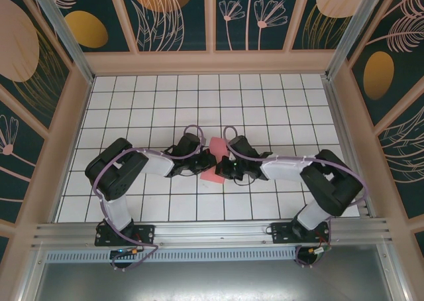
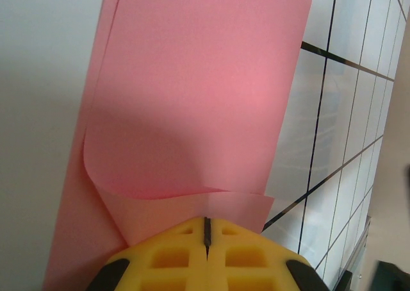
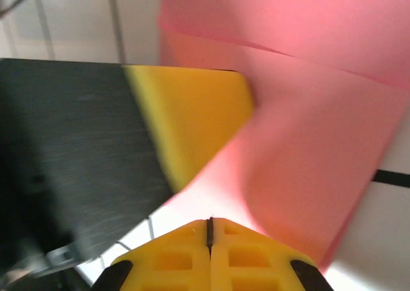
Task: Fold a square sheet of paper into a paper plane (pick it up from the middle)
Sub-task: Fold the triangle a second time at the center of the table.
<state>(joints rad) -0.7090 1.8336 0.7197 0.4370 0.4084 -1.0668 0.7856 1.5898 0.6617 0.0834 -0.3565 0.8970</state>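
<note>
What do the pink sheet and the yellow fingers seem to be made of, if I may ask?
Sheet: thin matte paper; it curls over softly without creasing. Fingers: likely moulded plastic or rubber, matte; square recesses show.

— Is there anything you can read off these views, operator?

— No, you get no legible text, label, brand, number or sign. The pink sheet point(image 2: 192, 99) at the centre of the left wrist view is plain paper.

— And the small board point(image 1: 126, 252) at the bottom left of the overhead view?

— Too small for you to make out any print on it.
</note>
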